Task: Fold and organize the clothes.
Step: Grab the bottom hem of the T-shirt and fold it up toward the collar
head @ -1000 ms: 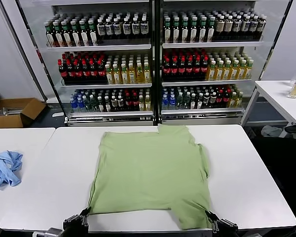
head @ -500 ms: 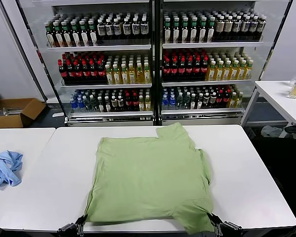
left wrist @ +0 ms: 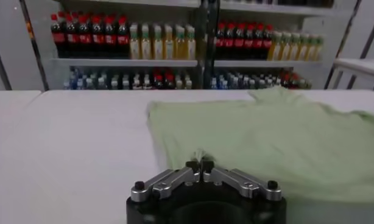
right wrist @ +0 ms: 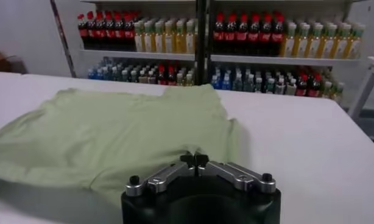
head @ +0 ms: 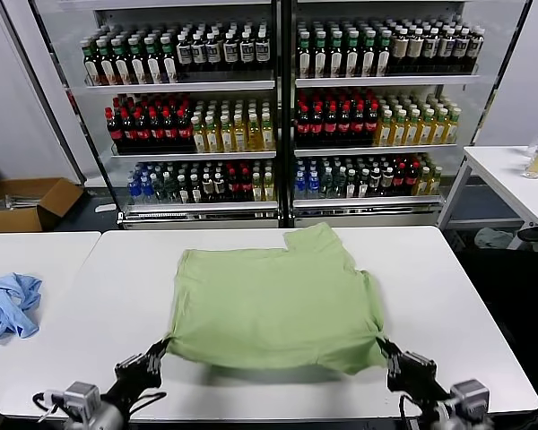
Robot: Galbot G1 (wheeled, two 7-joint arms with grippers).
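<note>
left gripper (head: 158, 351): mine, at the near left corner of the shirt, jaws pressed together on the hem; the left wrist view shows cloth nipped between the tips (left wrist: 200, 164).
right gripper (head: 386, 351): near right corner, same state, pinching the shirt by the near sleeve; the right wrist view shows fabric caught at the tips (right wrist: 195, 159).
polo shirt (head: 273, 305): light green, mid-surface, far part flat on the white surface (head: 448, 296), collar end toward the right, near edge off the surface and hanging between my two grippers.
change: a second ago the near side lay at the front edge of the surface, with both grippers low, almost out of the head view. Now both are up and further in, the near side has come up with them, and there is a shadow band under the lifted edge.
meaning: my read is the side-to-side fold has started; near side still has to travel over the body toward the far side. Early in the task.
risk: right corner looks bunched; could carry a crease into the fold. Sleeve near the collar is sticking out, not tucked.
blue garment (head: 7, 305): crumpled on the neighbouring surface to my left, well apart, not in the way.
drink shelves (head: 278, 107): behind the surface, beyond the far edge, clear of the fold path.
cardboard box (head: 27, 202): on the floor, far left, irrelevant.
obstructions: nothing between near side and far side.
</note>
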